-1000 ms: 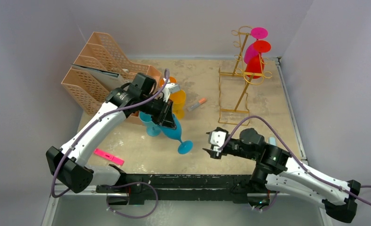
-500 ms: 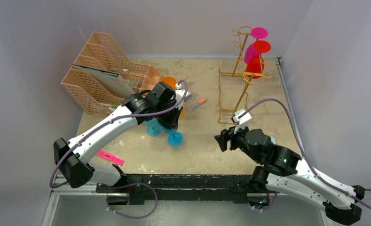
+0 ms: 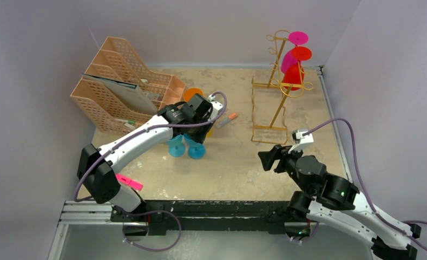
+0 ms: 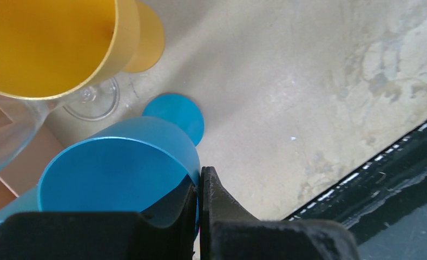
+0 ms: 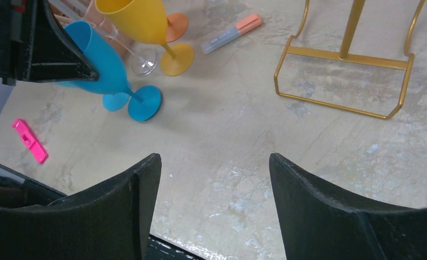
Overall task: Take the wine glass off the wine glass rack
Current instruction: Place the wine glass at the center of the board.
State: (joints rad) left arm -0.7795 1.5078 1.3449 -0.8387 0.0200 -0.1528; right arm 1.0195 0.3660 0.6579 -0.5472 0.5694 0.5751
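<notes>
The gold wire wine glass rack [image 3: 278,86] stands at the back right with one magenta wine glass [image 3: 299,53] and a red one [image 3: 293,75] hanging on its hooks. Its wire base shows in the right wrist view [image 5: 341,54]. My left gripper [image 3: 196,132] is shut on the rim of a blue wine glass [image 4: 119,168], pinching its wall [image 4: 199,184]. That glass leans, with its foot [image 5: 144,103] on or just above the table. My right gripper [image 3: 268,158] is open and empty [image 5: 214,162], well above the table, a little in front of the rack base.
A second blue glass [image 3: 175,147], a yellow glass [image 5: 140,19], an orange glass [image 3: 192,93] and a clear glass foot [image 4: 94,100] crowd round the left gripper. A peach lattice organiser [image 3: 119,81] stands back left. A marker [image 5: 231,33] and a pink clip [image 3: 125,180] lie on the table.
My left arm has carried the blue glass back toward the other glasses and brought it from lying tilted to nearly upright. My right arm has swung right, toward the rack base.
</notes>
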